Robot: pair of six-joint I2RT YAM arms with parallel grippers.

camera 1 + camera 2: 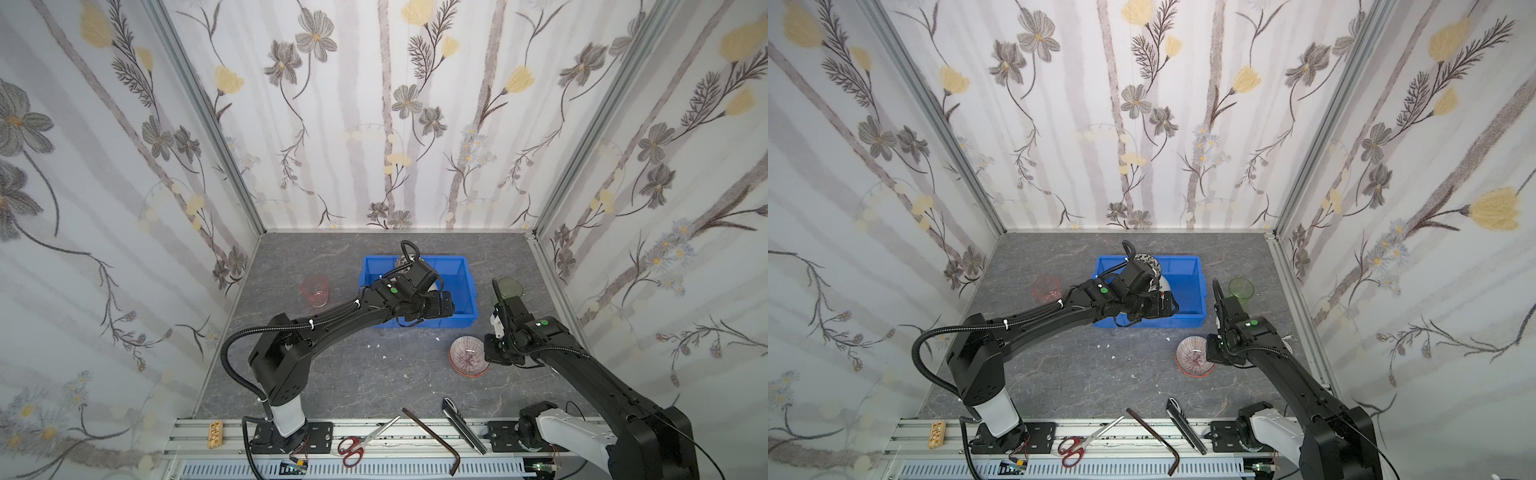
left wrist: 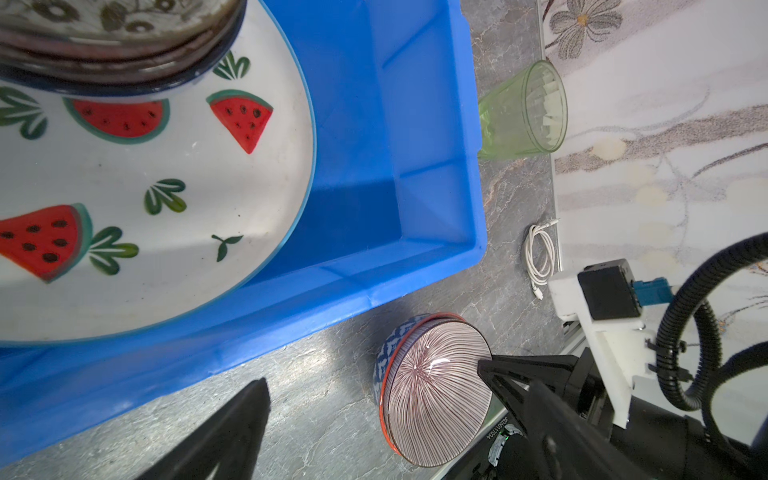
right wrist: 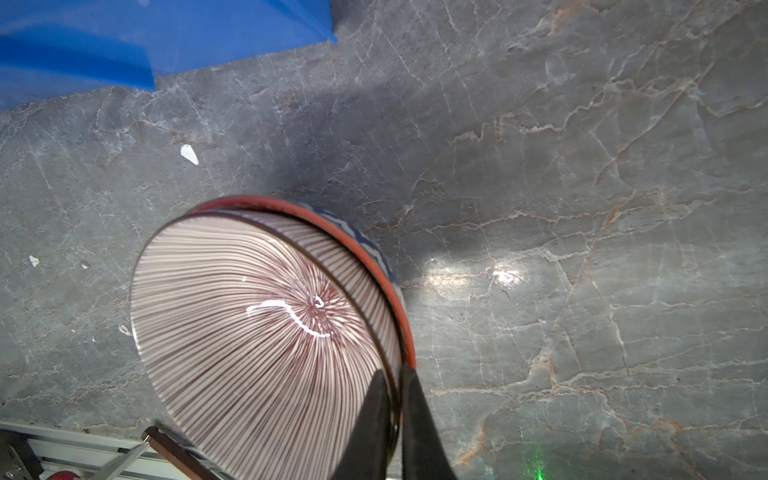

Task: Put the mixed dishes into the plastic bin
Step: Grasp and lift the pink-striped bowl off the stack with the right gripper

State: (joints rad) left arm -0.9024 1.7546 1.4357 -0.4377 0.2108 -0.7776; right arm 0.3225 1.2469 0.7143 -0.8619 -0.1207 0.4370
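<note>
Toward 12 o'clock of the table (image 1: 365, 374), the bin (image 1: 457, 286), bright blue. Inside it, on the 9 o'clock side, the plate (image 2: 166, 174) with watermelon print; on the plate, toward 12 o'clock, a stack of bowls (image 2: 116, 45), leafy pattern uppermost. On the bin's 3 o'clock side, blue floor in plain sight.

Over the bin's 5 o'clock corner, the left gripper (image 2: 399, 381): released, fingers (image 2: 232, 428) spread wide, holding nothing, touching no dish.

At 5 o'clock from the bin, near it but apart, the striped bowl (image 1: 467, 353), nested in the orange bowl (image 2: 384, 361), the pair resting on the table. At the striped bowl's 3 o'clock edge, the right gripper (image 3: 395, 388): clenched, grasping the striped bowl by its rim, one finger (image 3: 372, 419) inside, the other outside. Orange rim caught in the same pinch or not: cannot tell.

At 3 o'clock from the bin, near its wall, the green glass (image 1: 507, 289), upright, mouth up. At 9 o'clock from the bin, well apart, the pink glass (image 1: 314, 291), also upright. Both glasses outside the bin, as with the two nested bowls. By the side wall at 3 o'clock, a white cable (image 2: 540, 257), loosely coiled. On the front rail at 6 o'clock, red-handled scissors (image 1: 368, 438), blades pointing to 2 o'clock.
</note>
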